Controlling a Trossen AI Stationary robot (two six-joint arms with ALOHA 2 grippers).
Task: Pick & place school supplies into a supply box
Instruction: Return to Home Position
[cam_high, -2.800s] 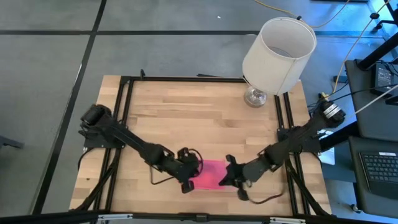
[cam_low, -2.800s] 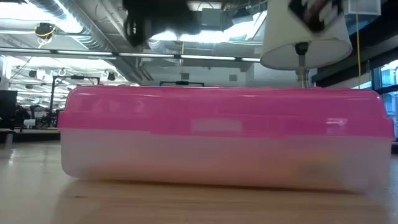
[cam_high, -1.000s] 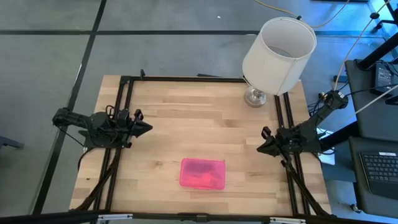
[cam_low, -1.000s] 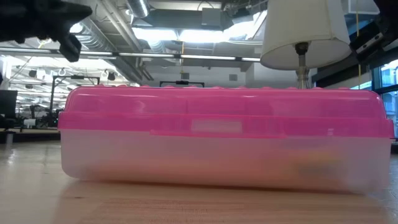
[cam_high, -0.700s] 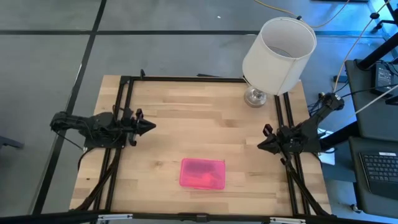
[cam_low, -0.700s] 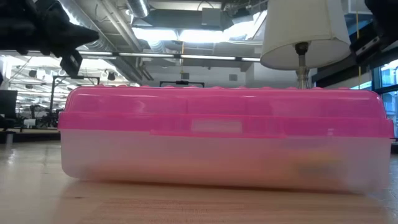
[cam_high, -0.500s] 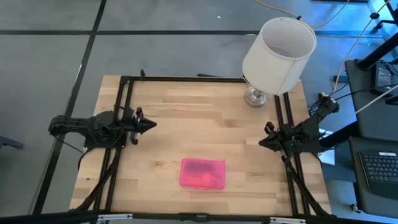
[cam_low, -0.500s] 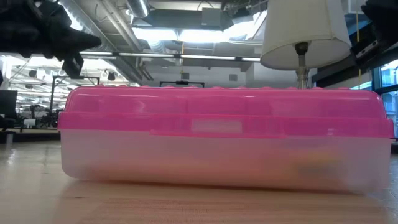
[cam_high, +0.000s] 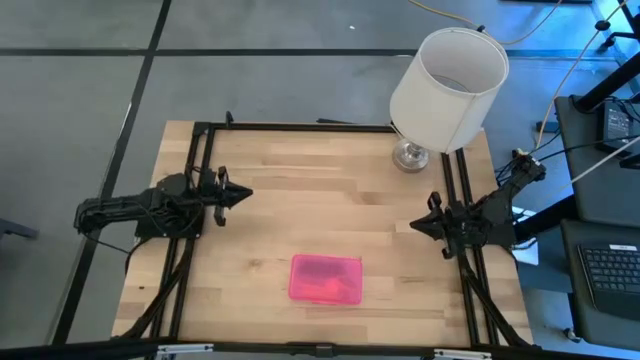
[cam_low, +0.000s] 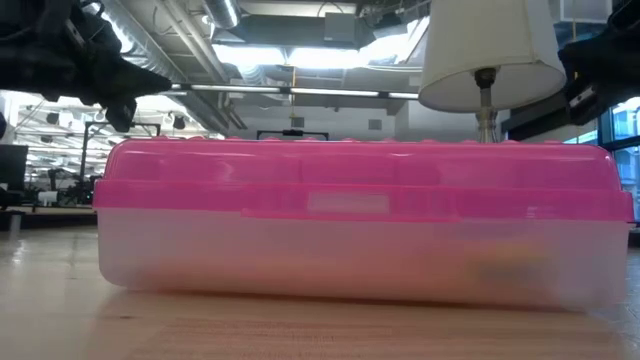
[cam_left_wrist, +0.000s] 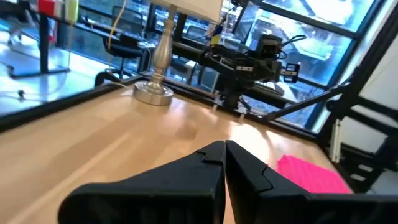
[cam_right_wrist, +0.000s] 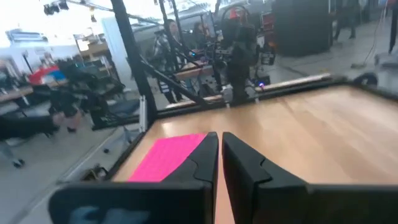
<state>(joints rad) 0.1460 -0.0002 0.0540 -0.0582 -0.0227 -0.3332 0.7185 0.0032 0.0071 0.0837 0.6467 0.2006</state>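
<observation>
Left gripper (cam_high: 243, 193): over the left side of the bench (cam_high: 300, 215), just inside the black frame (cam_high: 205, 160), pointing toward the middle. Its fingers (cam_left_wrist: 249, 171) are pressed together with nothing between them.

Supply box (cam_high: 326, 279): lies flat near the bench's front edge, about midway across and well apart from both my grippers. The pink lid is down on the clear base. In the low view a faint yellowish shape shows through the base at its right end. I cannot tell which item it is, and the other contents are too blurred to make out.

Right gripper (cam_high: 415, 226): at the right frame rail, pointing inward toward the middle. Its fingers (cam_right_wrist: 245, 168) are pressed together and it is empty.

Lamp (cam_high: 448, 77): white shade, with its metal foot standing on the bench's far right corner.
</observation>
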